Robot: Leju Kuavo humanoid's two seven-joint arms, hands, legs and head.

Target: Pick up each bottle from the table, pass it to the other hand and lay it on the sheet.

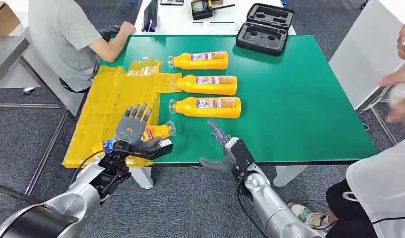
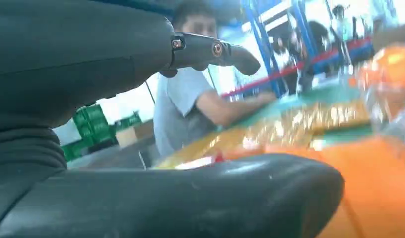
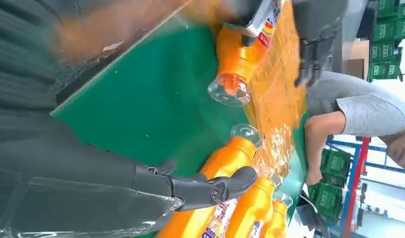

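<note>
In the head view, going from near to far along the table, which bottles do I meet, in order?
Bottle under the left hand → nearest row bottle → middle bottle → far bottle.

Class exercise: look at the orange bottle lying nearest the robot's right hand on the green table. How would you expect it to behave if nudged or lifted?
The nearest bottle lies on its side and looks rounded, so a nudge across its length would probably roll it. It appears full of orange liquid, so likely fairly heavy for its size. Its glossy plastic may slip in the right hand, which hovers open beside it.
</note>
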